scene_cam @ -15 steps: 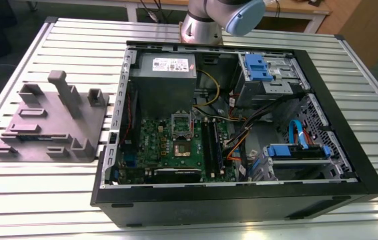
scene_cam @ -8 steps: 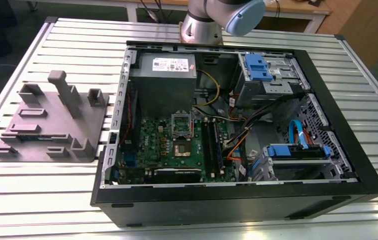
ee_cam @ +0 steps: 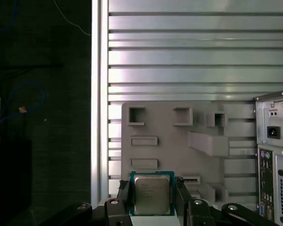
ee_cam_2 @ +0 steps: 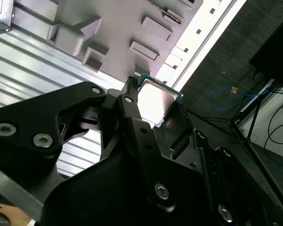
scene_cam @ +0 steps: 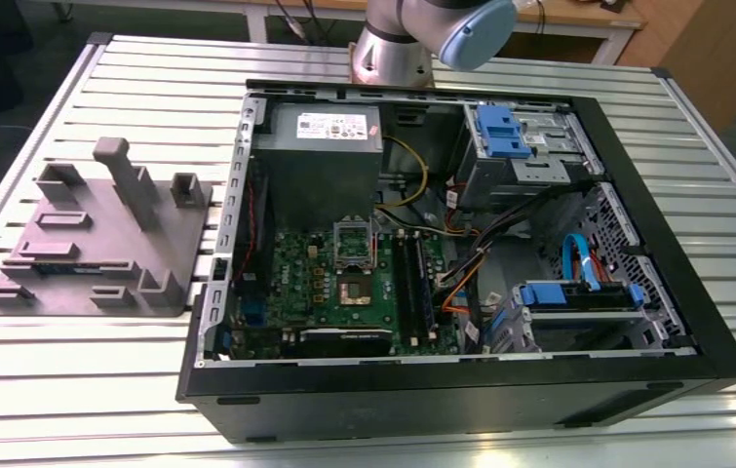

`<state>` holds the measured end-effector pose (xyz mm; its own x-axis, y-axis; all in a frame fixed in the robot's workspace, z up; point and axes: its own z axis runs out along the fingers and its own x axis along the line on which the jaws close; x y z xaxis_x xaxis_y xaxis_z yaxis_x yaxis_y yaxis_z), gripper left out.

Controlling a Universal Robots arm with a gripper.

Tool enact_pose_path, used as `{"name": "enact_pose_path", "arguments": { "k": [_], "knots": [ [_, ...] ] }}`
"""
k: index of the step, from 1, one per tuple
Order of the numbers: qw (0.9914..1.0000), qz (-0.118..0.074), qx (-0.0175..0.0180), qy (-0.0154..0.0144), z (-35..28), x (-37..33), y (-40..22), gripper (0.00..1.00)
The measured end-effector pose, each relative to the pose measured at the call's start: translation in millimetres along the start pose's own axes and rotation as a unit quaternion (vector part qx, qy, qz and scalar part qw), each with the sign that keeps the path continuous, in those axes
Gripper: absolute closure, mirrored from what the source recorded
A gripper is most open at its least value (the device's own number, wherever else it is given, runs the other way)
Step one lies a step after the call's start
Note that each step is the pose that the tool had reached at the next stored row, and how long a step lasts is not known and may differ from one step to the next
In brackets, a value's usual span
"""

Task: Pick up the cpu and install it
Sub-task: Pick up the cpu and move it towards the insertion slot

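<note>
The cpu [ee_cam: 152, 193] is a flat square chip with a silver-grey metal top and a thin teal rim. My gripper [ee_cam: 152, 201] is shut on it, one black finger [ee_cam: 124, 198] pressing each side. In the second wrist view the cpu [ee_cam_2: 154, 100] sticks out beyond the fingertips [ee_cam_2: 131, 107] and catches the light. I hold it high over the near edge of the grey moulded holder [ee_cam: 174, 141] on the slatted table. In the exterior view the open computer case [scene_cam: 679, 322] lies on its side, with the motherboard's cpu socket [scene_cam: 355, 278] uncovered and its frame [scene_cam: 352, 237] raised.
The grey holder [scene_cam: 95, 244] sits at the exterior view's left of the case. Inside the case are a power supply [scene_cam: 326, 132], memory slots [scene_cam: 417, 278], loose cables [scene_cam: 472, 263] and blue drive brackets [scene_cam: 576, 292]. The arm's base [scene_cam: 401, 44] stands behind the case. The case's rear panel [ee_cam: 276, 155] borders the holder.
</note>
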<state>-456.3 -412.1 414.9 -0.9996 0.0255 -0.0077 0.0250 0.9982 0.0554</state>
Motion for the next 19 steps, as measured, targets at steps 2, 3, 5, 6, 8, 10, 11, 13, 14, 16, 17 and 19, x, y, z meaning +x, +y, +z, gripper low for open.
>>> {"name": "enact_pose_path", "arguments": {
  "k": [2, 3, 5, 6, 8, 10, 11, 13, 14, 16, 17, 19],
  "knots": [
    [1.0, 0.0, -0.0001, -0.0001, -3.9, 0.0, 0.2, 0.53],
    [1.0, 0.0, -0.0001, -0.0001, -5.8, -0.1, 0.3, 0.53],
    [1.0, 0.0, 0.0, 0.0, -9.1, 0.0, 0.5, 0.53],
    [1.0, 0.0, 0.0, 0.0, -10.4, -0.1, 0.6, 0.53],
    [1.0, 0.0, 0.0, 0.0, -13.7, -0.1, 0.8, 0.53],
    [1.0, 0.0, -0.0001, -0.0001, -17.0, -0.1, 0.9, 0.53],
    [1.0, 0.0, -0.0001, -0.0001, -18.8, -0.2, 1.0, 0.53],
    [1.0, 0.0, 0.0, 0.0, -22.5, -0.2, 1.2, 0.53],
    [1.0, 0.0, 0.0, 0.0, -24.5, -0.2, 1.4, 0.53],
    [1.0, 0.0, 0.0, -0.0001, -28.9, -0.2, 1.6, 0.53],
    [1.0, 0.0, -0.0001, -0.0001, -31.2, -0.2, 1.7, 0.53],
    [1.0, 0.0, 0.0, 0.0, -36.4, -0.3, 2.0, 0.53]
  ]
}}
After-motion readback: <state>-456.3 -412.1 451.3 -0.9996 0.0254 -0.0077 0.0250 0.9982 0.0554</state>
